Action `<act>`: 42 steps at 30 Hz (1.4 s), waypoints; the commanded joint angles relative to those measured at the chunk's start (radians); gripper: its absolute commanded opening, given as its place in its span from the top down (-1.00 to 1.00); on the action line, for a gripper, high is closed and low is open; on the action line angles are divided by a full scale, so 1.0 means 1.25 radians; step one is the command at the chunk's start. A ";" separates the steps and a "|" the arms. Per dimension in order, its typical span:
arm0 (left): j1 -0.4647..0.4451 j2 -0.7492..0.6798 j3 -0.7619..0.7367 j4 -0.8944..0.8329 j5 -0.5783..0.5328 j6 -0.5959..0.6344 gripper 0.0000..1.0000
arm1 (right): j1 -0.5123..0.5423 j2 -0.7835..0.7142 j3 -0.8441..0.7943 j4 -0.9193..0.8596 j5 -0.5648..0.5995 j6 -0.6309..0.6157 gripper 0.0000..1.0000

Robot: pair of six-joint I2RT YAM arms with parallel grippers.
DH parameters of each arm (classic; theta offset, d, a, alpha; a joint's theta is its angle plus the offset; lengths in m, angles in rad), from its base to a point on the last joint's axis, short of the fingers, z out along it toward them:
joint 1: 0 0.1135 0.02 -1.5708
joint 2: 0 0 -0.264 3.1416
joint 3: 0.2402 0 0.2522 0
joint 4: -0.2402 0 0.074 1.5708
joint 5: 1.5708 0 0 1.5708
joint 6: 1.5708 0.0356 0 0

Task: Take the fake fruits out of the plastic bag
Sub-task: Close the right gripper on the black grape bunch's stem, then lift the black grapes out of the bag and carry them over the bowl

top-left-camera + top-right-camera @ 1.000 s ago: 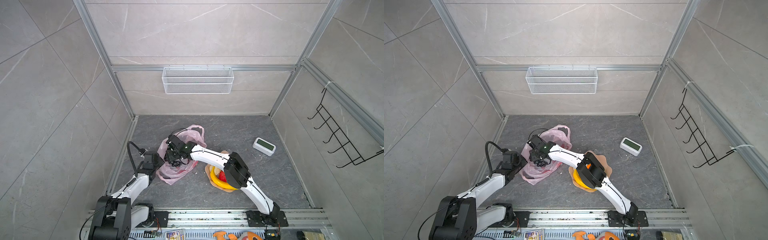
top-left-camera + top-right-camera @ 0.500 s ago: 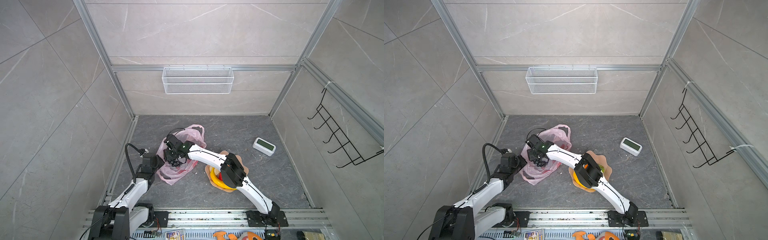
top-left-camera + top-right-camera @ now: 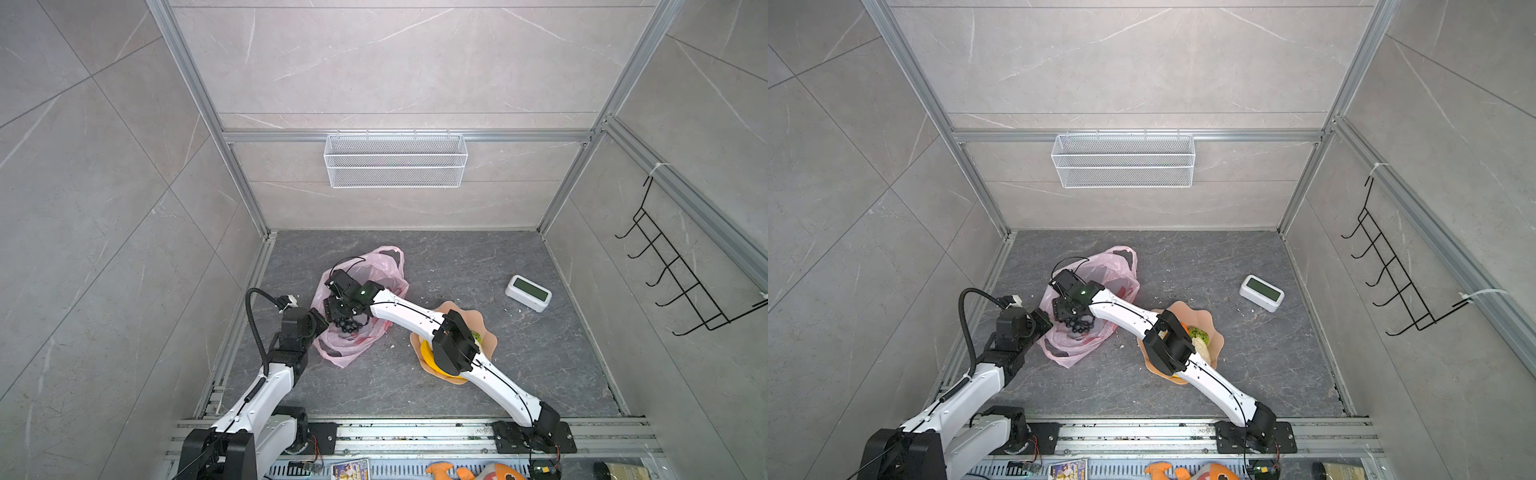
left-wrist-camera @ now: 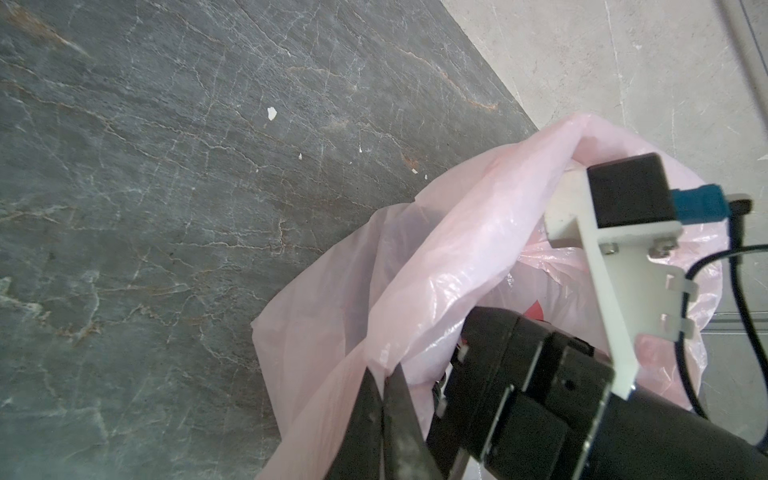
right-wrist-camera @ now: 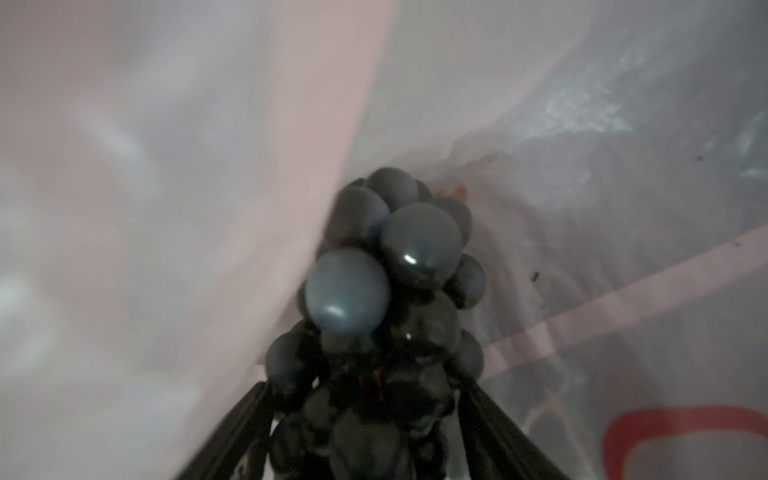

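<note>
In the plastic bag (image 3: pixel 374 272): the grape bunch (image 5: pixel 415 245) lay low in the pink film, which rested on the grey surface (image 3: pixel 457 257) near the peach dish (image 3: pixel 490 338)
Right claw (image 5: pixel 365 388): was inside the bag's mouth; fingers apart, one on each side of the bunch, no clamp evident
Left claw (image 4: pixel 384 380): fingers together, pinched on the bag's rim
Dish: a banana (image 3: pixel 426 355) and a green piece (image 3: pixel 1198 332) already lay in it, partly hidden by the right arm
Step in hand: judged to be the grasp on the grapes
Doing it well: the claw would do best to close across the thick middle of the bunch, not on one outer berry, since round berries looked likely to slip
Film: loose plastic hung close against one side of the bunch; none of it ought to be caught between finger and fruit
Lift: best straight back out through the mouth, with the left claw holding the rim so the bag did not rise with the fruit
</note>
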 commanded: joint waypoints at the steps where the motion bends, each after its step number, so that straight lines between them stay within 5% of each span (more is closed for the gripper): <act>1: 0.004 -0.018 -0.007 0.042 0.022 0.020 1.00 | -0.002 0.054 0.065 -0.061 0.019 0.013 -0.46; 7: 0.004 -0.025 -0.015 0.058 0.033 0.020 1.00 | -0.008 0.084 0.081 -0.037 0.012 0.028 -0.40; 19: 0.004 -0.015 -0.017 0.054 0.027 0.018 1.00 | -0.033 0.067 0.069 -0.008 0.001 0.028 0.30; 29: 0.004 0.071 0.045 -0.012 0.005 0.016 1.00 | -0.036 -0.133 -0.183 0.149 -0.064 -0.016 0.51; 42: 0.004 0.124 0.103 -0.030 -0.002 0.025 1.00 | -0.063 -0.348 -0.525 0.356 -0.123 0.010 0.55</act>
